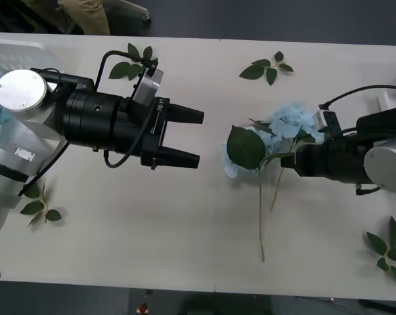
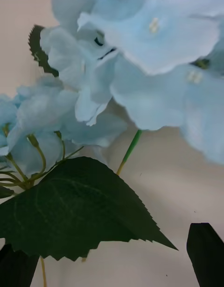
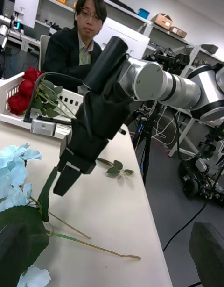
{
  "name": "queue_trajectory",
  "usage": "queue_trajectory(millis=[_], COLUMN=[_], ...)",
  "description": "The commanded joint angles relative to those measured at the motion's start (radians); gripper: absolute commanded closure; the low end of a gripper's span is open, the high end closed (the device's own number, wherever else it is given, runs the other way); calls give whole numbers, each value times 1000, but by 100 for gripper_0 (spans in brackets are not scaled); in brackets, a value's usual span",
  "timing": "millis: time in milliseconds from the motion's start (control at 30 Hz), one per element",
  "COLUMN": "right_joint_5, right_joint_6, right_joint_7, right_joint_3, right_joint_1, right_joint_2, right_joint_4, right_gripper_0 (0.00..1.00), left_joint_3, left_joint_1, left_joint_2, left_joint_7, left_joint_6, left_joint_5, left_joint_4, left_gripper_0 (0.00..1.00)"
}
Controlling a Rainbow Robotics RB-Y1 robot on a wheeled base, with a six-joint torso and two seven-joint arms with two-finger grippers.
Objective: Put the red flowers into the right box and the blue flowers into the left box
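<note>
Front view: right gripper fingers spread wide around blue flowers on bench, positioned to grasp; left gripper open, empty, waiting.

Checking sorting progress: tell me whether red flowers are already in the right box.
Yes: the red flowers lie inside the right box, behind the right gripper.

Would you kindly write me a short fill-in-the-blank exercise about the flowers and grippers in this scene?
1. The right gripper is at the ____ flowers on the table.
2. The left gripper hovers with its black fingers ____.
3. The red flowers lie in a white ____.
4. A dark green ____ shows between the right gripper's fingers.

Missing words: blue; open; box; leaf
</note>
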Motion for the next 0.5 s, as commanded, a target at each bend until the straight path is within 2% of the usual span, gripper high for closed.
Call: queue_trajectory(millis=[33, 500], right_joint_5=[40, 164], right_joint_6=[-15, -21], right_joint_7=[-63, -72], right_joint_3=[36, 53], right_joint_1=[-35, -71], right_joint_2=[3, 64], right_joint_4=[-14, 75], right_gripper_0=[9, 8], left_joint_3=[4, 4], left_joint_1=[11, 11], left_joint_2=[6, 6], left_joint_7=[26, 26], left_joint_6=[-1, -1], left_joint_5=[-5, -5], left_joint_4=[-40, -40], left_gripper_0=[0, 0])
